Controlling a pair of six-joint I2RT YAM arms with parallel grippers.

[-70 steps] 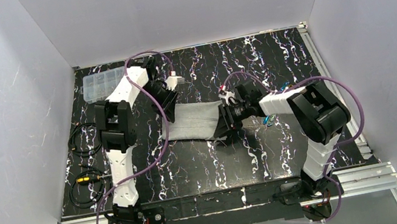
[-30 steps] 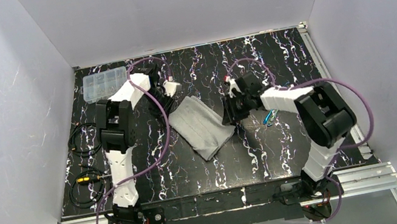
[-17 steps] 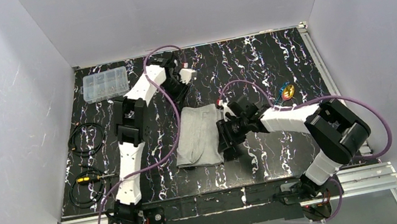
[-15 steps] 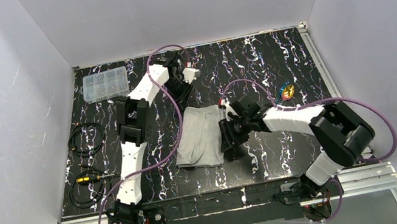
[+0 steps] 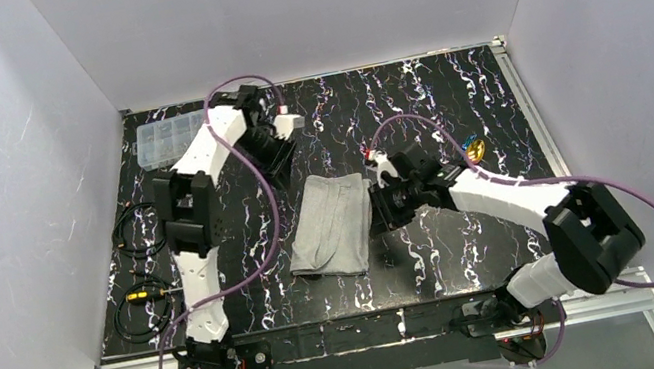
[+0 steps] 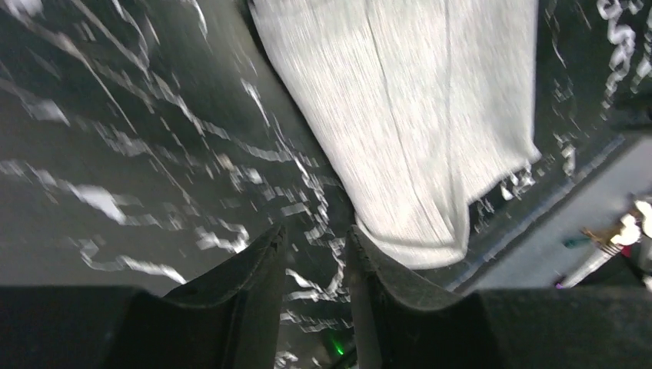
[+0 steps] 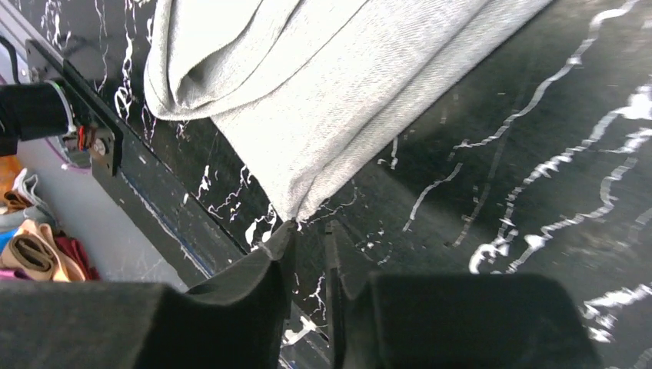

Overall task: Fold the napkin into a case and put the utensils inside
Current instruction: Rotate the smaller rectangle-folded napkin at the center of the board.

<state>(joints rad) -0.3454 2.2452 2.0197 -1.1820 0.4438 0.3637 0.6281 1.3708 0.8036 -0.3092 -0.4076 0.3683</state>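
Note:
The napkin (image 5: 331, 225) lies on the black marbled table as a folded light-grey rectangle, long side running near to far; it also fills the top of both wrist views (image 6: 415, 115) (image 7: 323, 84). My left gripper (image 5: 277, 157) (image 6: 315, 234) hangs beyond the napkin's far left corner, open, with nothing between its fingers. My right gripper (image 5: 379, 212) (image 7: 310, 227) sits at the napkin's right edge. Its jaws stand a narrow gap apart and empty, and a cloth corner touches the left fingertip. The utensils, one gold (image 5: 476, 152) and one blue (image 5: 464, 142), lie to the right.
A clear plastic compartment box (image 5: 170, 139) stands at the far left corner. Two coils of black cable (image 5: 140, 230) (image 5: 144, 309) lie along the left edge. White walls close in three sides. The table's front rail (image 7: 115, 165) shows just past the napkin in the right wrist view.
The napkin swung from lying crosswise to lengthwise, then stayed put. My left gripper let go, opened and drew back to the left. My right gripper narrowed and moved up along the napkin's right edge.

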